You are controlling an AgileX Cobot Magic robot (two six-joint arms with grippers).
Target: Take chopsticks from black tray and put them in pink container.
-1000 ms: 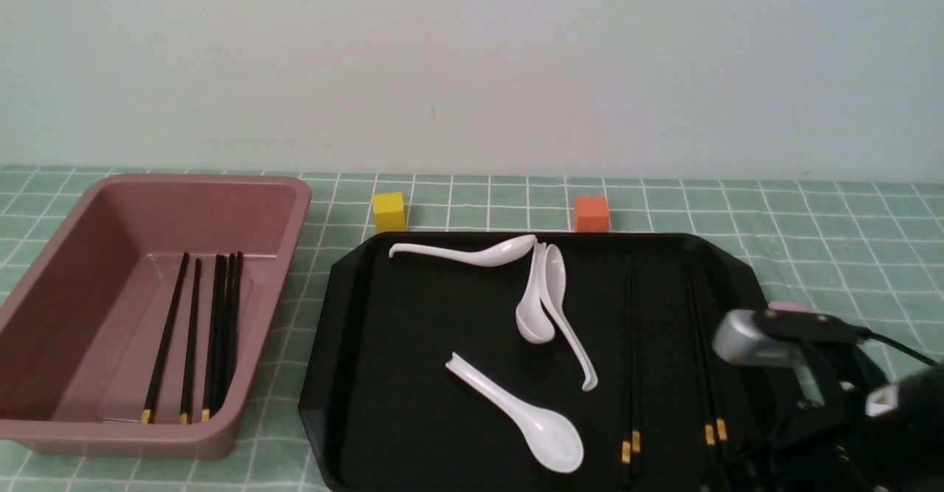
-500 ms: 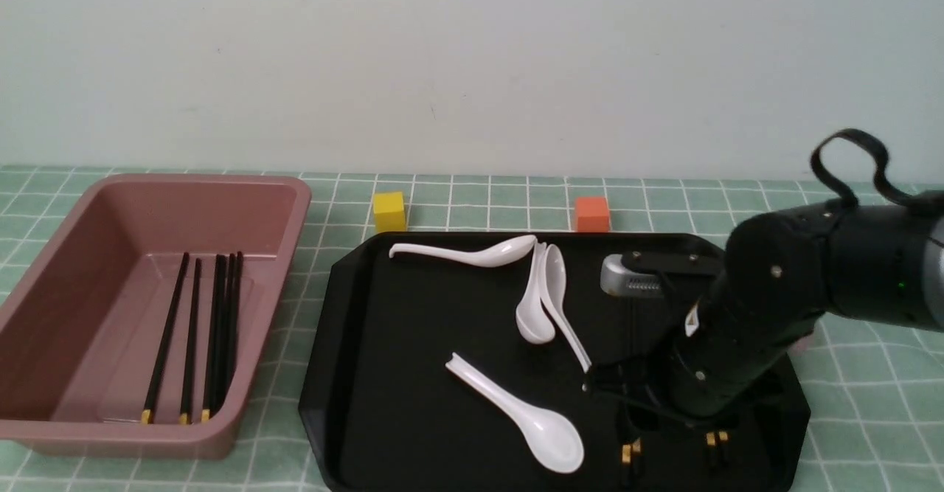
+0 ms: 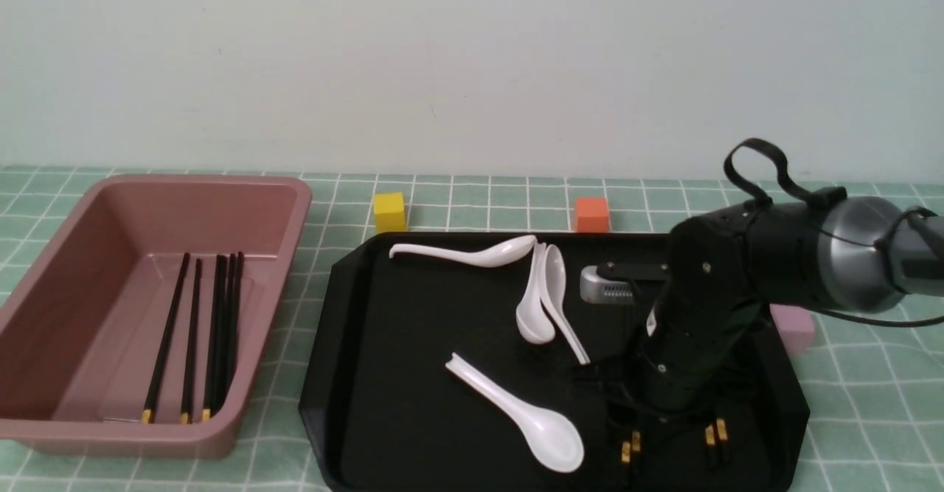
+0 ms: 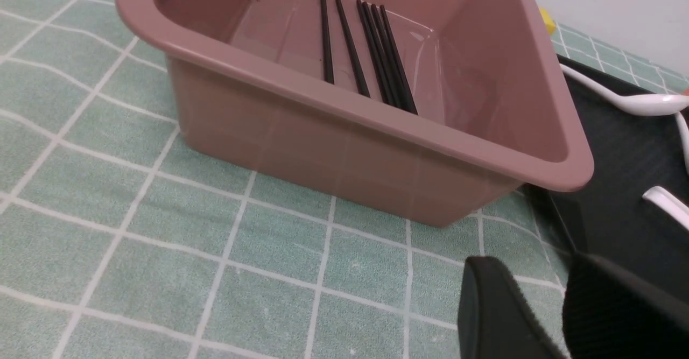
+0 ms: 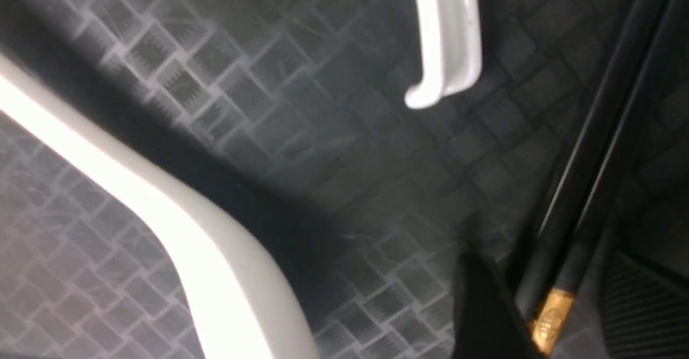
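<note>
The black tray [image 3: 383,344] lies centre right. Two pairs of chopsticks lie along its right part; their gold bands show near the front rim, the left pair [image 3: 630,448] and the right pair [image 3: 714,433]. My right gripper [image 3: 627,418] reaches down over the left pair. In the right wrist view it [image 5: 554,273] is open, with that pair [image 5: 586,187] lying between its fingers on the tray floor [image 5: 269,106]. The pink container [image 3: 295,219] stands at left and holds several chopsticks [image 3: 214,330]. My left gripper [image 4: 538,273] hangs open and empty above the cloth by the container's [image 4: 350,111] near corner.
White soup spoons lie in the tray: one near the front [image 3: 531,418], two nested in the middle [image 3: 546,293], one along the back rim [image 3: 472,252]. Behind the tray stand a yellow cube [image 3: 389,210] and an orange cube [image 3: 591,214]. A pale pink cube [image 3: 793,327] sits by the tray's right edge.
My right arm has swung from the front right corner to the left over the tray and come down onto the left pair of chopsticks. Nothing else has moved.
</note>
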